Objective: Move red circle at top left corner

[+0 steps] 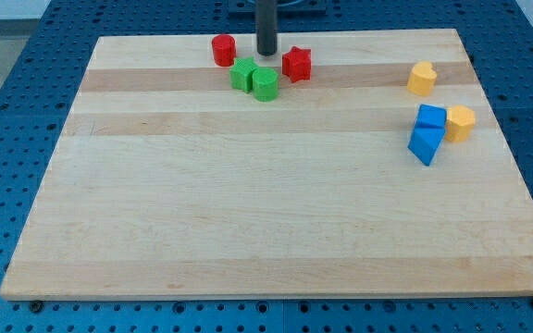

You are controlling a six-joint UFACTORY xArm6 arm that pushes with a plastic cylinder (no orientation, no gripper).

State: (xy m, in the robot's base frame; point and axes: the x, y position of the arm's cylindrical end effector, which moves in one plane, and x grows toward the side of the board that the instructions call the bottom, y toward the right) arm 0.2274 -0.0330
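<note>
1. Lining up for the push is the step in hand: the tip (266,53) stands near the surface's (248,213) top edge, between the red circle (223,50) and the red star (296,64), touching neither.
2. The rod has no fingers, so nothing opens, closes or grips.
3. The red circle lies just to the tip's left, above the two green blocks (254,79), well short of the top left corner.
4. The next move likely calls for a leftward shove from the circle's right side.

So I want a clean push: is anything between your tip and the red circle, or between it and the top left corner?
Nothing visible. My tip is just right of the red circle; bare board lies leftward.
</note>
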